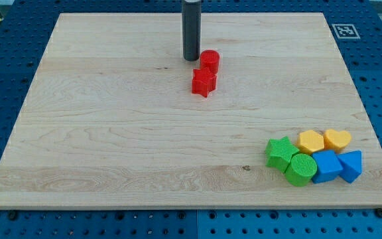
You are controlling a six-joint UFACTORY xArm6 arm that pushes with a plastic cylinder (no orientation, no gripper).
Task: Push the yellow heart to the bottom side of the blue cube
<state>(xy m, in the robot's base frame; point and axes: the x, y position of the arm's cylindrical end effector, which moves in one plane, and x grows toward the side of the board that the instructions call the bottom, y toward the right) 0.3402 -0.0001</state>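
The yellow heart (337, 139) lies near the board's lower right, just above and to the right of the blue cube (325, 166). A yellow hexagon (310, 141) sits to the heart's left. A blue triangle (351, 165) touches the cube's right side. My tip (191, 59) is far away at the view's top centre, just left of the red cylinder (209, 61).
A red star (203, 82) sits below the red cylinder. A green star (281, 153) and a green cylinder (301, 168) lie left of the blue cube. The wooden board (111, 133) ends close to the cluster's right and bottom.
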